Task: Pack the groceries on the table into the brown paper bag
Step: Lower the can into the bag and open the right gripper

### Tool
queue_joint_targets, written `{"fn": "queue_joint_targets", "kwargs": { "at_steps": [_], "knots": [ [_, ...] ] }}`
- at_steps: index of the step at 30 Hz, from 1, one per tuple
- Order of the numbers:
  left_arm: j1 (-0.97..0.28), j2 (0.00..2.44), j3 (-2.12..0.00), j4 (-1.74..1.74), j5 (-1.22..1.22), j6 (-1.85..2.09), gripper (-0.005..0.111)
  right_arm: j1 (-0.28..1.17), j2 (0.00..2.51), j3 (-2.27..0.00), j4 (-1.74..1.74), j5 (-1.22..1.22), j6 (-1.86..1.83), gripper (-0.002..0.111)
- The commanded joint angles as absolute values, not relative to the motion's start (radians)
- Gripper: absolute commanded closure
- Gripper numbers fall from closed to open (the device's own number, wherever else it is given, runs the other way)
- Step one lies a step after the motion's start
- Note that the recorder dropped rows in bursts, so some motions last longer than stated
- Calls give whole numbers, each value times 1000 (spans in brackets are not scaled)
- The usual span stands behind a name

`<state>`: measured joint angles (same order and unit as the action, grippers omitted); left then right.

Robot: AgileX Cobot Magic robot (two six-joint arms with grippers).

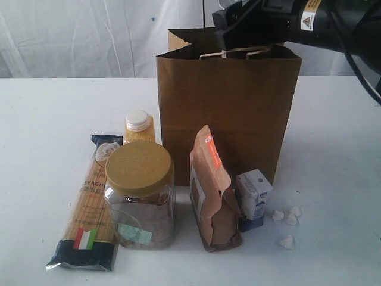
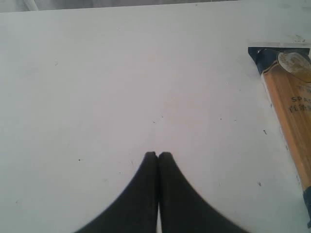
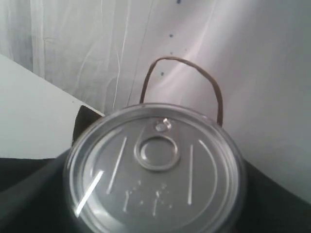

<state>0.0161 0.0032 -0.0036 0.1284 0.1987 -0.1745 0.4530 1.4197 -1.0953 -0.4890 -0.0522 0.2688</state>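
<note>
— Exterior view, bottom of the frame: why are the long spaghetti packet with the Italian flag point(image 1: 86, 208), the gold-lidded clear jar point(image 1: 140, 196), the brown pouch with an orange label point(image 1: 213, 196) and the small white-blue carton point(image 1: 254, 199) lined up there?

— Not yet packed, I'd say. They're on the white tabletop point(image 1: 47, 119), with the yellow-grain bottle with a white cap point(image 1: 139, 128) tucked behind the jar.

— And the tall brown paper bag point(image 1: 229, 113)?

— Upright at centre behind them, mouth open. The right gripper point(image 1: 229, 33) hangs over it, arm reaching in from the upper right. Its jaws are spread wide around the silver-topped can point(image 3: 154, 165), seemingly ready to lower it in.

— The left gripper point(image 2: 158, 155)?

— Pressed together, empty, over bare tabletop near the spaghetti packet's end.
</note>
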Motion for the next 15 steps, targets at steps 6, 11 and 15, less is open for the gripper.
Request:
{"fn": "queue_joint_targets", "kwargs": {
  "at_steps": [6,11,15],
  "knots": [
    [21,0,0,129,202,-179,107,448,1409,-1104,-489,29,266,49],
    [21,0,0,129,202,-179,107,448,1409,-1104,-489,41,266,49],
    [21,0,0,129,202,-179,107,448,1409,-1104,-489,48,266,49]
  ]
}}
